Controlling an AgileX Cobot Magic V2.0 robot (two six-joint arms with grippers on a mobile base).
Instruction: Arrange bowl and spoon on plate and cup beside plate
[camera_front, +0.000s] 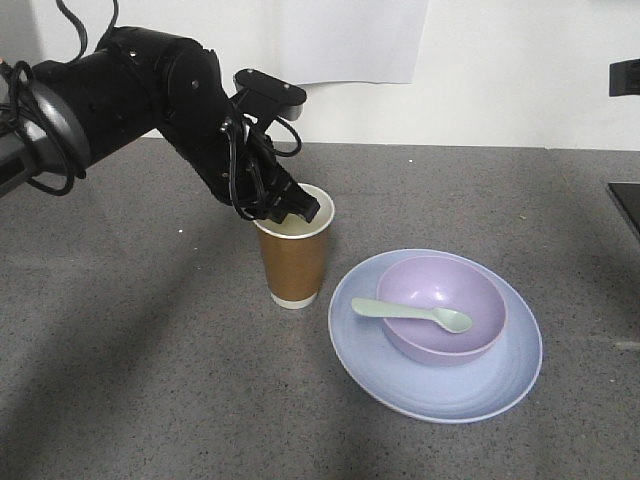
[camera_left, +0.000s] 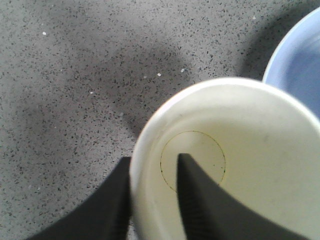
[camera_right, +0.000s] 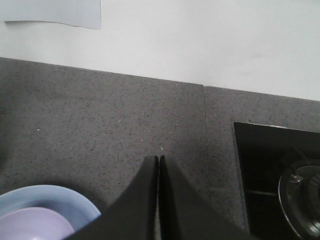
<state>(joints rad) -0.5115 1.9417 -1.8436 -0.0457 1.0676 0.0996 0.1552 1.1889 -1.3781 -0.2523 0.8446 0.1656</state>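
The brown paper cup (camera_front: 294, 258) stands upright on the counter, just left of the pale blue plate (camera_front: 436, 385). My left gripper (camera_front: 295, 212) straddles the cup's back-left rim. In the left wrist view one finger of the left gripper (camera_left: 152, 159) is outside the cup (camera_left: 240, 150) and the other inside, with a visible gap to the wall, so it is open. The lavender bowl (camera_front: 440, 300) sits on the plate, and the mint spoon (camera_front: 412, 313) lies across the bowl's rim with its scoop inside. My right gripper (camera_right: 159, 157) hangs shut and holds nothing, to the right of the plate (camera_right: 60, 200) and bowl (camera_right: 30, 225).
A black cooktop (camera_right: 275, 180) with a burner is set into the counter at the right, also visible at the right edge of the front view as a black cooktop (camera_front: 626, 205). A white wall runs along the back of the grey speckled counter (camera_front: 130, 340).
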